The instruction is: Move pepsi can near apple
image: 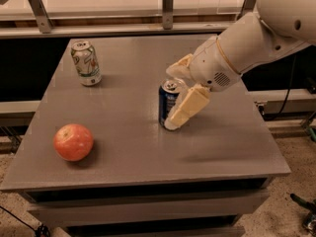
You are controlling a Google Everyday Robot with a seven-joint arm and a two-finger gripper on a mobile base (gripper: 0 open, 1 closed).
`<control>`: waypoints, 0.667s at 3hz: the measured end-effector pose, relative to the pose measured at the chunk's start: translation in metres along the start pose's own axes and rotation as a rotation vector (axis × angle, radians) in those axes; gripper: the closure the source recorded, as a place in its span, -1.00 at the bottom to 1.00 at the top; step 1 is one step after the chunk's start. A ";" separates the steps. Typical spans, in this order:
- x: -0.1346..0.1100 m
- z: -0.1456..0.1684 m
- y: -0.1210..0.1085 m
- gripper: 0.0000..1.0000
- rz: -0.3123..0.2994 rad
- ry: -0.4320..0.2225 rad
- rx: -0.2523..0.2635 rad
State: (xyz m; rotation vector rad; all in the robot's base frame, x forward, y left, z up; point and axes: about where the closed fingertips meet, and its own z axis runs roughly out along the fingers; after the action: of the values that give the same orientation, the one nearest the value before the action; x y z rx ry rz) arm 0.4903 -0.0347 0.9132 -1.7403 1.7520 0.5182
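Note:
The dark blue pepsi can (166, 104) stands upright near the middle of the grey table (222, 142). The red-orange apple (73, 142) lies at the front left of the table, well apart from the can. My gripper (171, 98) reaches in from the right on a white arm. It is open, with its cream fingers on either side of the can: one finger (187, 107) in front of the can's right side, the other behind its top. The front finger hides part of the can.
A white and green can (86, 63) stands upright at the table's back left. A metal rail with posts (168, 6) runs behind the table. The table's front edge (148, 177) drops off to a floor with cables at the right.

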 end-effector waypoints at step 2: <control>-0.008 0.023 0.001 0.28 0.019 -0.037 -0.064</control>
State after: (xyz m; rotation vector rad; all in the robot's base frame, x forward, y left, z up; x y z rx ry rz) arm 0.4926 -0.0138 0.9016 -1.7476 1.7453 0.6176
